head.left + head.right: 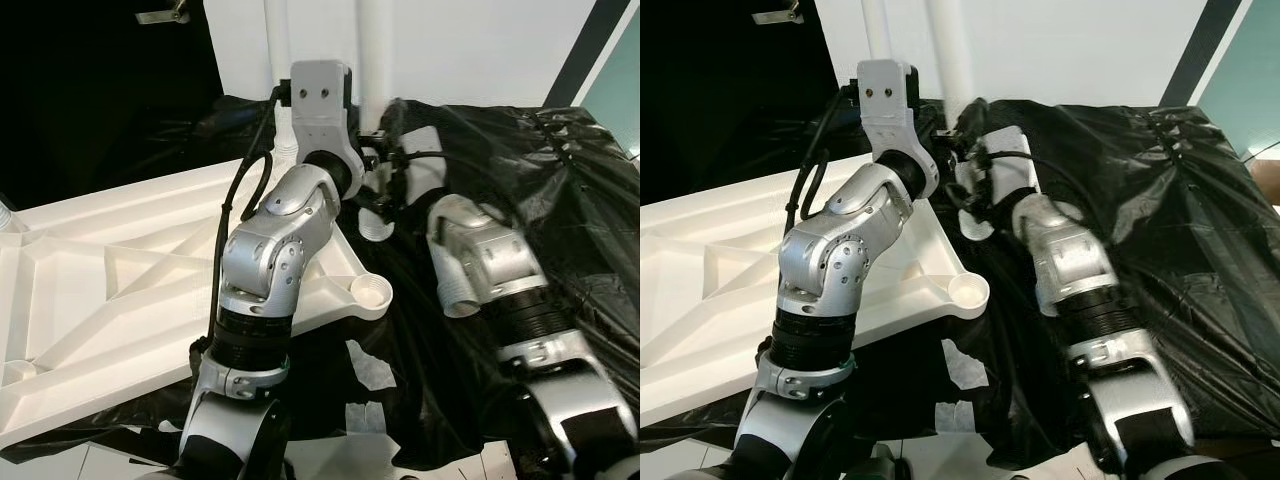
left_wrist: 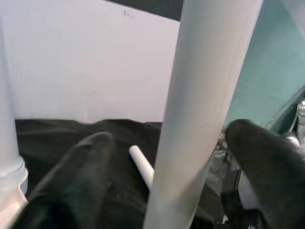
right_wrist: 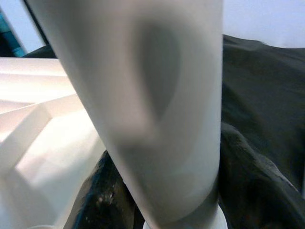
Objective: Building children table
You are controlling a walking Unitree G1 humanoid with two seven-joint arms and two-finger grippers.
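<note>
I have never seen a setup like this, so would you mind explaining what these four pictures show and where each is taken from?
This is a humanoid robot with two silver arms. The two wide pictures come from cameras in its head, looking down; the two close-ups come from cameras on its wrists. Before it lies a white plastic table top, upside down with ribs showing, on black plastic sheeting. A round leg socket at the near corner is empty. Both arms reach to one loose white tubular leg, held up beside the table top; another stands upright at the far corner. The left gripper has its black fingers on either side of the loose leg; the right gripper is close against the same leg, its grip hidden.
</note>
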